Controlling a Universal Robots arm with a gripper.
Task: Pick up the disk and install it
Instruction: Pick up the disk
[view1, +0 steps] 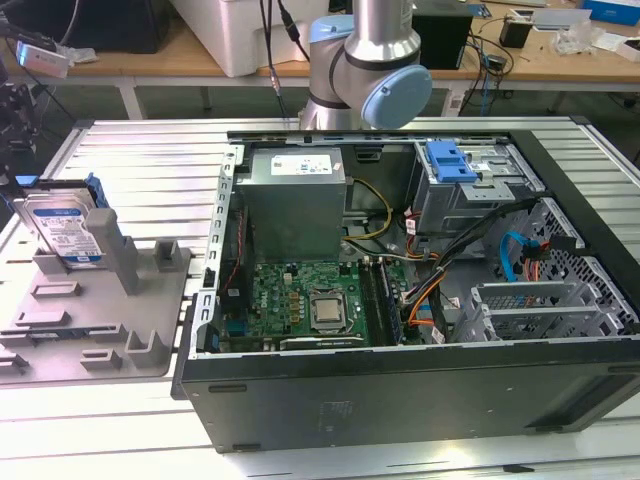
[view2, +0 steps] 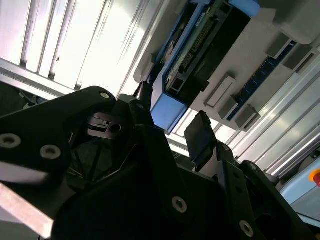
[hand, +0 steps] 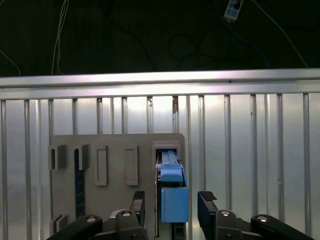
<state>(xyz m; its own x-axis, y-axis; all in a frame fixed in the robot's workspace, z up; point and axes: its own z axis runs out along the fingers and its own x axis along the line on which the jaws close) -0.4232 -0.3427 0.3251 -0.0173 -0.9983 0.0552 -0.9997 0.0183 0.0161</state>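
Note:
The disk (view1: 64, 231) stands on edge in a slot of the grey plastic fixture (view1: 110, 330), at the exterior view's left. It is a silver drive with a blue-and-white label and a blue caddy rail. In the first wrist view my gripper (hand: 171, 202) is open, with one black finger (hand: 137, 202) on each side of the disk's blue caddy end (hand: 174, 202). The second wrist view shows the same straddle: the gripper (view2: 170, 122) sits at the blue end of the disk (view2: 200, 50), and the fingers look apart from the caddy.
An open computer case (view1: 400, 400) lies at the exterior view's right, holding a motherboard (view1: 310, 305), a power supply (view1: 295, 200) and cables. A grey drive cage with a blue latch bracket (view1: 450, 160) sits at its far corner. Everything rests on a ribbed metal table (view1: 150, 160).

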